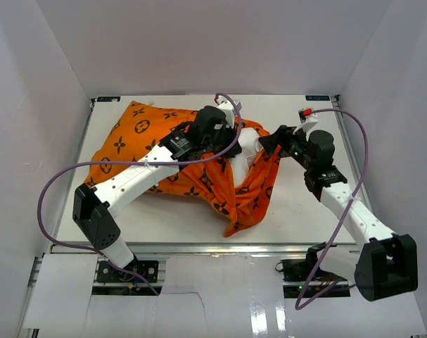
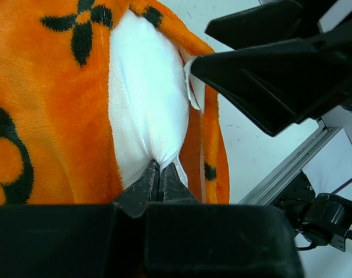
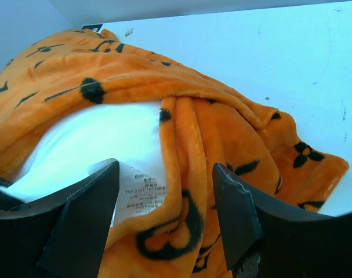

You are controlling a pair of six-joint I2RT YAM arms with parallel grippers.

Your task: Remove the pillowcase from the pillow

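The orange pillowcase (image 1: 139, 137) with black motifs lies across the table, its open end bunched at centre right. The white pillow (image 1: 250, 141) pokes out of that opening. My left gripper (image 2: 159, 169) is shut on a pinch of the white pillow (image 2: 147, 98), the orange cover (image 2: 42, 104) beside it. My right gripper (image 3: 167, 200) is open, its fingers straddling the orange pillowcase edge (image 3: 216, 139) beside the pillow's printed tag (image 3: 141, 191) and the white pillow (image 3: 94, 145). In the top view the right gripper (image 1: 266, 143) sits at the opening, close to the left gripper (image 1: 231, 134).
White walls enclose the table (image 1: 304, 204) on three sides. A loose orange flap (image 1: 245, 204) hangs toward the front edge. The right arm's fingers (image 2: 268, 75) show in the left wrist view. A metal rail (image 1: 213, 250) runs along the table's near edge.
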